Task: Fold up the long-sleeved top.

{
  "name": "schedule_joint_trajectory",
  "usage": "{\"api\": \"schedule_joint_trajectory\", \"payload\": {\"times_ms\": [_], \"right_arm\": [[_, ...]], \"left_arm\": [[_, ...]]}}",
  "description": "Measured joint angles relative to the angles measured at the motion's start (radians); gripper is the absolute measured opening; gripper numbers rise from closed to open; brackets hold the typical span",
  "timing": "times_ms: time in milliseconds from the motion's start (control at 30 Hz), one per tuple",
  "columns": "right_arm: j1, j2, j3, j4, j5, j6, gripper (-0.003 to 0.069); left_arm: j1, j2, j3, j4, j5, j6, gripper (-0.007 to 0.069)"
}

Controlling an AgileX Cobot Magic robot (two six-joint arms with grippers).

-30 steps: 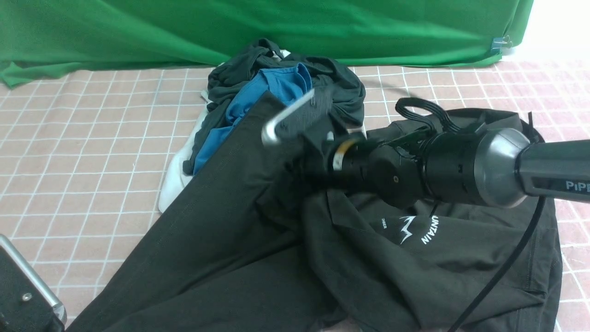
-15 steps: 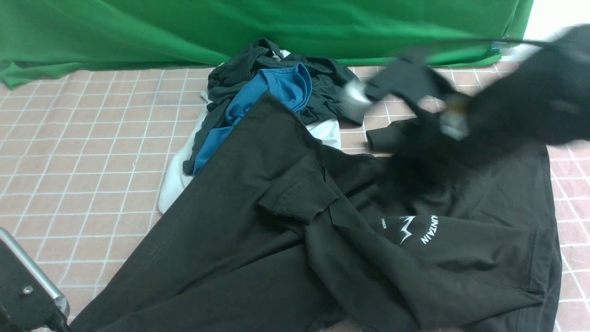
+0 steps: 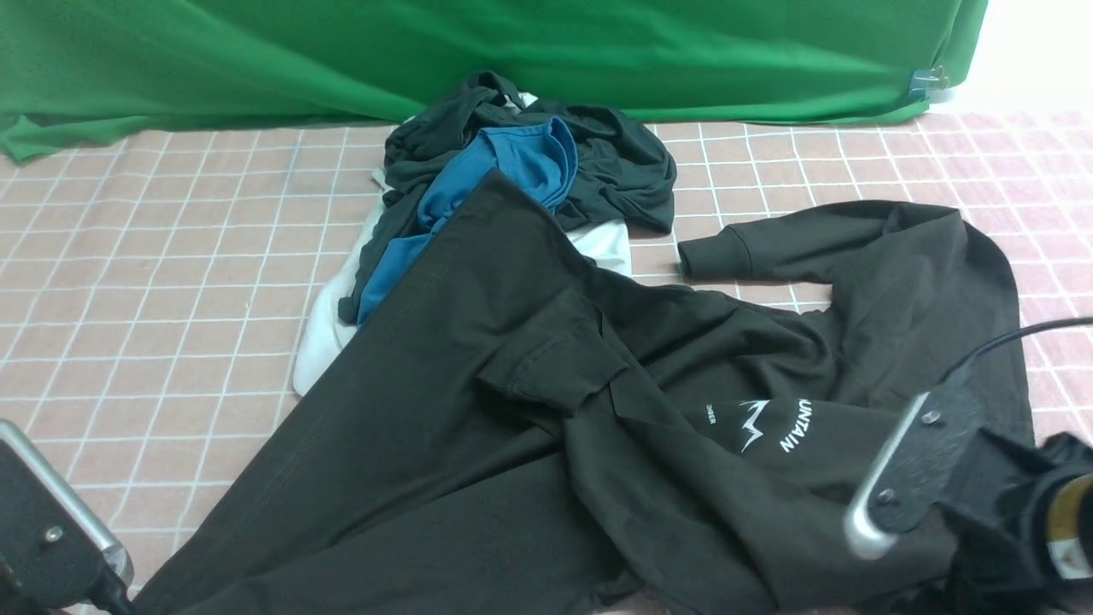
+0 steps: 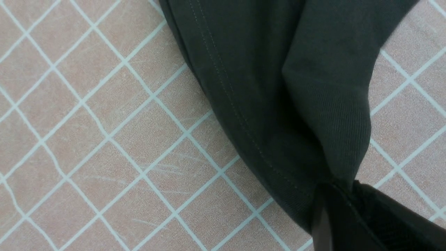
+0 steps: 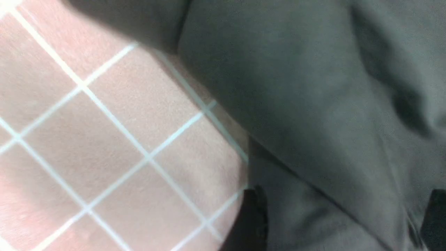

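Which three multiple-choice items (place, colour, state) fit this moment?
1. Where is the crumpled blue T-shirt?
A. In the clothes heap beyond the large black cotton sweatshirt
B. On the sweatshirt's logo
C. Under the right arm

2. What colour is the sweatshirt's mountain logo?
A. Red
B. Yellow
C. White

3. How is the left end effector?
A. Wide open
B. Shut on the sweatshirt's fabric
C. Holding the T-shirt

1 A: it lies in the heap by the green backdrop.
2 C: white print on black.
3 B: the left wrist view shows cloth pinched at its tips.
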Motion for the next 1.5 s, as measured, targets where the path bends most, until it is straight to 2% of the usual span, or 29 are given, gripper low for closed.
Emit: {"api": "schedule_joint_trajectory", "payload": {"times_ms": [167,267,633,933,1233,1333,1400,1433,1500], "right_arm": [[0.0,0.15,0.0,-0.078,-0.045,-0.002,0.0591],[0.0,0.256,-0.02,-0.125,-0.049,0.051,0.0585],[0.0,0.305,-0.139,-0.139,-0.038,0.137,0.0582],[0.0,0.291,-0.199,0.037,0.062,0.125,0.0581],[0.0,0.322,-0.212,0.031,-0.063,0.081,0.0562],[0.0,0.352,-0.214,0.031,-0.073,0.049,0.0471],[0.0,0.355,-0.233,0.031,-0.037,0.025,0.0337],[0.0,0.349,-0.248,0.032,0.004,0.02,0.0239],[0.0,0.334,-0.269,0.032,0.049,0.012,0.0134]], "left_arm": [[0.0,0.0,0.0,-0.012,0.0,0.0,0.0033],[0.0,0.0,0.0,-0.016,0.0,0.0,0.0033],[0.0,0.0,0.0,-0.02,0.005,0.0,0.0033],[0.0,0.0,0.0,-0.02,0.005,0.0,0.0033],[0.0,0.0,0.0,-0.02,-0.01,0.0,0.0033],[0.0,0.0,0.0,-0.02,-0.01,0.0,0.0033],[0.0,0.0,0.0,-0.02,-0.01,0.0,0.0033],[0.0,0.0,0.0,-0.02,-0.01,0.0,0.0033],[0.0,0.0,0.0,-0.02,-0.01,0.0,0.0033]]}}
